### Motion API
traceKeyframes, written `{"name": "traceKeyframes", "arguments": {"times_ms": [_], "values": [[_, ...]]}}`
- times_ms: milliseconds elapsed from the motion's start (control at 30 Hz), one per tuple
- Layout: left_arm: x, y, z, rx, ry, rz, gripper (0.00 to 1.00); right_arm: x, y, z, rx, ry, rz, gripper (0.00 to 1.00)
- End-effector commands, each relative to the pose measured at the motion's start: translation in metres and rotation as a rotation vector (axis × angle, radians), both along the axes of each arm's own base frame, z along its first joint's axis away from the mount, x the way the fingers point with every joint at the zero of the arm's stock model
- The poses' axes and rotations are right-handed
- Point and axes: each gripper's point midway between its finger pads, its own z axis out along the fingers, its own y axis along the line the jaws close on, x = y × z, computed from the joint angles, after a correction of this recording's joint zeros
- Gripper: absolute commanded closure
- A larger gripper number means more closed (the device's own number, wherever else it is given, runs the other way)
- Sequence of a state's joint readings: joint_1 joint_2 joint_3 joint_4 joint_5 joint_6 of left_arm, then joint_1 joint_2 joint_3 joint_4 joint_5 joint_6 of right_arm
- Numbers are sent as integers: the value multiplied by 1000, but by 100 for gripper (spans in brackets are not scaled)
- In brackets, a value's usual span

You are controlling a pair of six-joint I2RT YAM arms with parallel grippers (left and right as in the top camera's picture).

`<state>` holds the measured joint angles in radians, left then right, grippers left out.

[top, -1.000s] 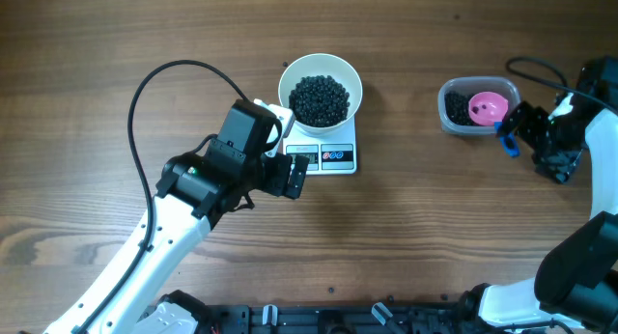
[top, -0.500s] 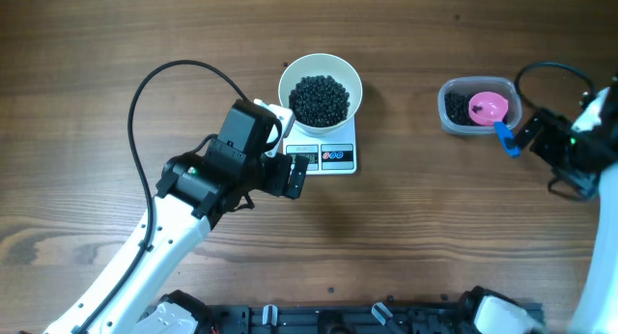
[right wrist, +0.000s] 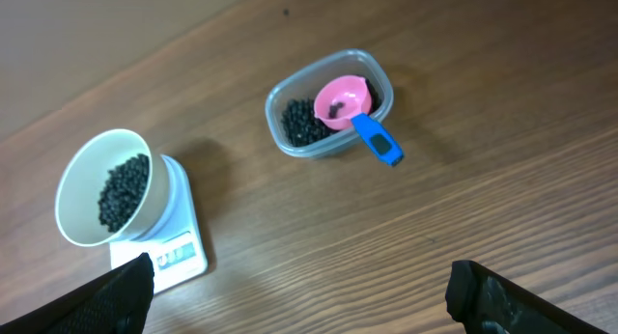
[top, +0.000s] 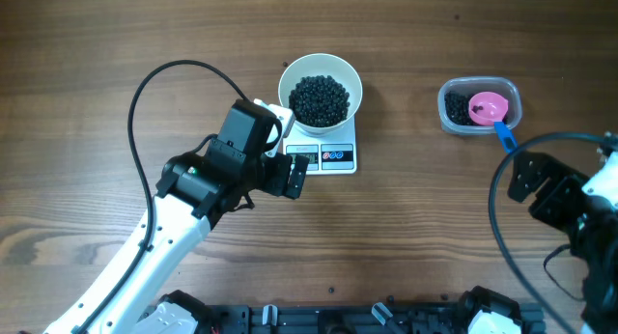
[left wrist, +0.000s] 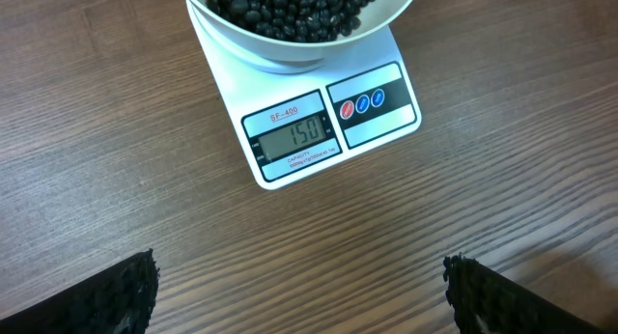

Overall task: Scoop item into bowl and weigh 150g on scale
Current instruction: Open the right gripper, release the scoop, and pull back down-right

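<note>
Both wait wide open and empty: the left gripper (top: pixel 293 176) just short of the scale (left wrist: pixel 333 131), its camera reading the display's 150, the right gripper (top: pixel 526 177) apart from the tub (top: pixel 480 80). The bowl (top: pixel 353 78) of beans (top: pixel 320 99) sits on the scale. The scoop (top: pixel 488 108) lies parked in the tub beyond.

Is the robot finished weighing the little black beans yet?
Looks done. The round white bowl of small black beans sits on the flat white scale, whose grey display reads 150. The pink blue-handled scoop lies in the clear plastic tub. Nothing is in hand: left gripper and right gripper are open, empty. Nothing seems left.
</note>
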<state>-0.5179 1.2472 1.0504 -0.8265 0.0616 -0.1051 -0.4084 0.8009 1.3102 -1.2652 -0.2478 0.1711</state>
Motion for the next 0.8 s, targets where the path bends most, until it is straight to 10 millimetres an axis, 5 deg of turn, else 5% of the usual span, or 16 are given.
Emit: {"name": "traceKeyframes", "arguments": {"times_ms": [0,267,767], "values": [[3,-2,10,-10,-27,-21,0,-5,7,4,29,-19,-1,0],[3,-2,10,-10,-27,-21,0,-12,9,-4,3,24,32,0],[3,-2,10,-10,-27,-21,0,21,14,13,-200,-225,200,0]]}}
